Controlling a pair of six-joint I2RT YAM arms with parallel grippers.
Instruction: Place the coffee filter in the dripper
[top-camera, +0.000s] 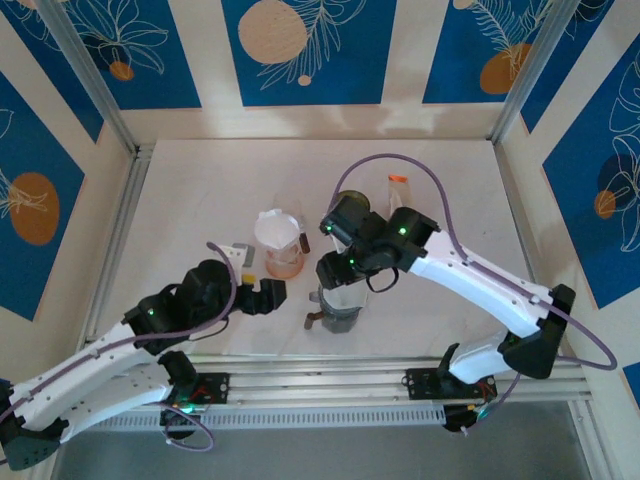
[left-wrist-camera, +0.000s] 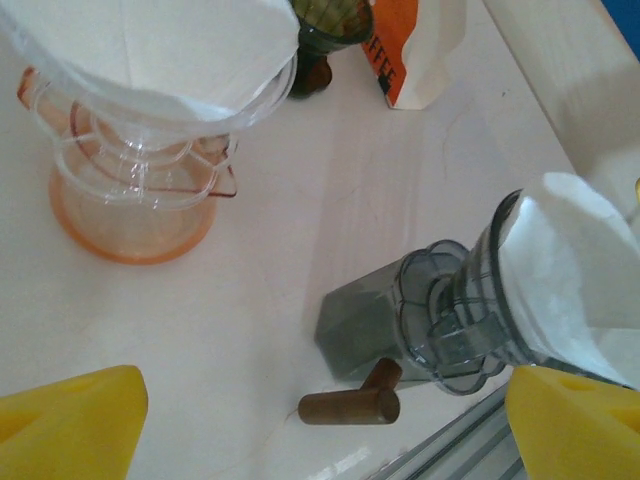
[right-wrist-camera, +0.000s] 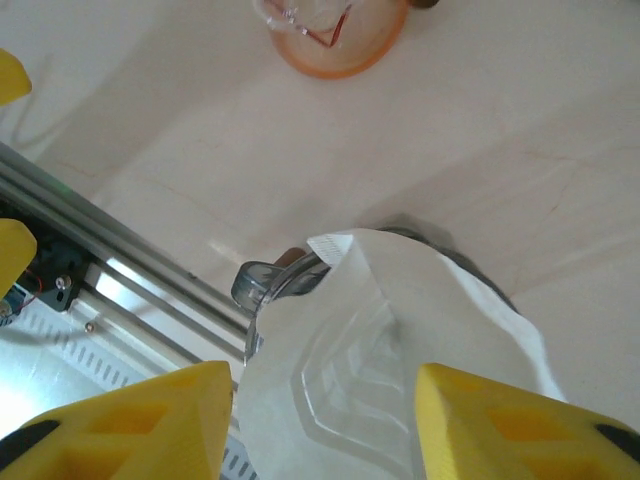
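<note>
A white paper coffee filter (right-wrist-camera: 400, 340) sits in the mouth of the grey glass dripper (left-wrist-camera: 450, 320), which stands near the table's front edge (top-camera: 338, 312) with a brown wooden handle (left-wrist-camera: 350, 405). My right gripper (right-wrist-camera: 325, 420) hovers over it, open, one yellow finger on either side of the filter's upper edge. My left gripper (left-wrist-camera: 320, 430) stands open a little to the left of the grey dripper (top-camera: 268, 295), with nothing between its fingers. A second filter (left-wrist-camera: 150, 50) lines the orange-based dripper (left-wrist-camera: 130, 200).
The orange dripper (top-camera: 281, 243) stands just behind the left gripper. An orange-and-white coffee bag (left-wrist-camera: 415, 50) and a dark green cup (left-wrist-camera: 330, 20) are farther back. The metal rail (right-wrist-camera: 120, 250) runs along the near table edge close to the grey dripper.
</note>
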